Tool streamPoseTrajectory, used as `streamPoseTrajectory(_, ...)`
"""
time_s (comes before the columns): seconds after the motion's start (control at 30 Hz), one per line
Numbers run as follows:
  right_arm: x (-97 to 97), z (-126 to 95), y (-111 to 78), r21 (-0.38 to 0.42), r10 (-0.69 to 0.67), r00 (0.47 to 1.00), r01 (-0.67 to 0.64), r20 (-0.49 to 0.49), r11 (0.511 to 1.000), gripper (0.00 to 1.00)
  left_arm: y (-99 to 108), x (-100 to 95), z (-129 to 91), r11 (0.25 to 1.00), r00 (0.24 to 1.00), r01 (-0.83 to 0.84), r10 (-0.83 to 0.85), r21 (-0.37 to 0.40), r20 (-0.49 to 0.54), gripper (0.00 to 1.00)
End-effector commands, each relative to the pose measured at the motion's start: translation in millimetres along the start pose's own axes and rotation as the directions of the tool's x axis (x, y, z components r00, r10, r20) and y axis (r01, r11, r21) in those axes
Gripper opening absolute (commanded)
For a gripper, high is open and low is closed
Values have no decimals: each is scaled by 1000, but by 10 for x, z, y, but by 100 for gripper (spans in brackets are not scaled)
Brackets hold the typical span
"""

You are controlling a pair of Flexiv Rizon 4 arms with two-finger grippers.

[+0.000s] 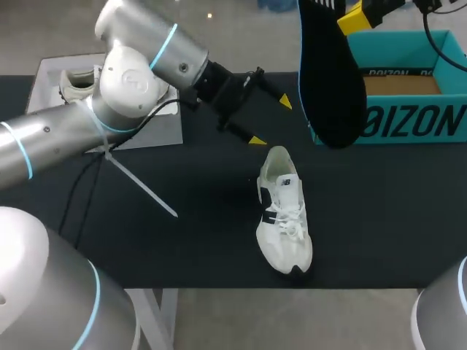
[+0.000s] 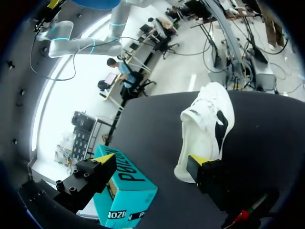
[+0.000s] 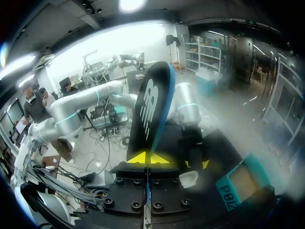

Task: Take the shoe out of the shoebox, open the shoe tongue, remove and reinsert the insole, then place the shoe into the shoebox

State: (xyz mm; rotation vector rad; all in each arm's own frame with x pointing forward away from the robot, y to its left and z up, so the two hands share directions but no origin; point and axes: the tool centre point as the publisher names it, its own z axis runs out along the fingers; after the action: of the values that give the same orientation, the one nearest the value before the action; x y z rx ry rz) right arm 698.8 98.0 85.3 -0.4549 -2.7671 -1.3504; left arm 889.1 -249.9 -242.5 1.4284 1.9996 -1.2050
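As right claw (image 3: 148,159) clamps insole (image 3: 150,107), shoe (image 1: 283,213) apart

The shoe (image 1: 283,219) is white mesh cloth. The insole (image 1: 332,80) looks matt black. The box (image 1: 408,124) is teal cardboard, brown inside. The surface (image 1: 146,240) is matt black. The left arm (image 1: 139,44) is glossy silver.

White mesh running shoe (image 1: 283,211) with white laces and black side markings; black foam insole (image 1: 330,73), blue-edged, carrying a white logo; teal cardboard shoebox (image 1: 416,120) lettered in black, brown inside; black table covering (image 1: 182,240); silver robot arms (image 1: 44,146) banded with pale-blue rings.
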Motion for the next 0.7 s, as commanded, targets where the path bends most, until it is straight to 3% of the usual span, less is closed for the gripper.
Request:
streamPoseTrajectory(0.03,-15,5,21,5,1,1000,-1,-2,1000,0,-12,58,9,1000,901,-3,4,-3,434,100)
streamPoseTrajectory(0.27,-15,5,21,5,1,1000,-1,-2,1000,0,-12,58,9,1000,901,-3,4,-3,434,100)
streamPoseTrajectory(0.3,-15,5,21,5,1,1000,-1,-2,1000,0,-74,42,0,998,900,-33,51,-48,432,100)
streamPoseTrajectory(0.53,-15,5,21,5,1,1000,-1,-2,1000,0,-524,141,-75,972,803,-188,234,-140,548,100)
streamPoseTrajectory(0.7,-15,5,21,5,1,1000,-1,-2,1000,0,-822,221,-120,956,770,-256,293,-146,568,100)
